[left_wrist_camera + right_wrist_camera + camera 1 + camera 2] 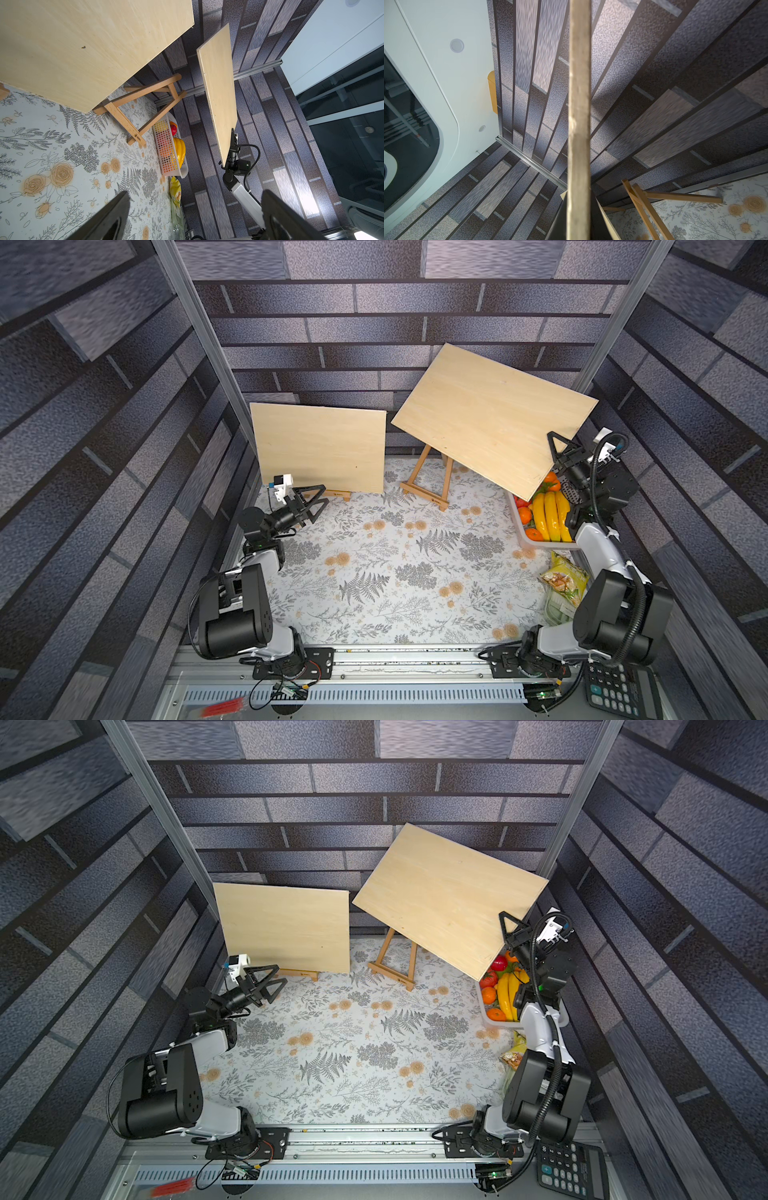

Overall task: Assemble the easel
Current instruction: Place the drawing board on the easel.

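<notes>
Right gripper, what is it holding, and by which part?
Right gripper: the tilted board, clamped on its short edge above the fruit basket. Left gripper is open, empty.

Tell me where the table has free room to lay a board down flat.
Free: the wide middle of the table, in front of the empty easel. Crowded: the right edge with the fruit basket and snack bag; the back left, where a board stands.

- Top views: bright, even overhead light; faint shadow under tilted board (490,414); wall print (83,406) smears at edges.
- Left wrist: left gripper (195,193) fingers (108,220) defocused; glare patch on wall print.
- Right wrist: board edge close, blurred.
</notes>
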`<state>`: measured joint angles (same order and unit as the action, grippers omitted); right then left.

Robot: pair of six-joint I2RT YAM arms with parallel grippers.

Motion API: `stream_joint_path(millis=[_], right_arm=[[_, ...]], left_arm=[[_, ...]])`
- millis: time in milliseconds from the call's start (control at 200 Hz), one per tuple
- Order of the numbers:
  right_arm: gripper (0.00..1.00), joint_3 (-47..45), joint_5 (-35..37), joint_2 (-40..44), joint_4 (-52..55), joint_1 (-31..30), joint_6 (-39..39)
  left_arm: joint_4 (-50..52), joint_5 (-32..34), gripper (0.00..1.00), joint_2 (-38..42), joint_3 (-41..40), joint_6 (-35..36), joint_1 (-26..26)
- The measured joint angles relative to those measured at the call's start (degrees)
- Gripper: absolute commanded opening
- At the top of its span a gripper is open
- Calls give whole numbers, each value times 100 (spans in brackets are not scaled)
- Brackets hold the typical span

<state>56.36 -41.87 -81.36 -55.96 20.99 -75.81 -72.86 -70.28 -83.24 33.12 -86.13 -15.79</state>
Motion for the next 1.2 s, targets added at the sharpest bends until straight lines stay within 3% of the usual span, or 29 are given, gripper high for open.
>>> stream_joint_path(millis=[686,927,1197], right_arm=[[0,-651,-584,199,-1161,37,341],[0,-1255,-584,297,-1193,42,623],[0,-1316,-588,328,-1145,42,914]], left_arm=[[-343,4,100,-107,-63,-238,269],[-352,7,100,-125,-122,-282,271],[-426,11,100,-234,-122,-284,297]])
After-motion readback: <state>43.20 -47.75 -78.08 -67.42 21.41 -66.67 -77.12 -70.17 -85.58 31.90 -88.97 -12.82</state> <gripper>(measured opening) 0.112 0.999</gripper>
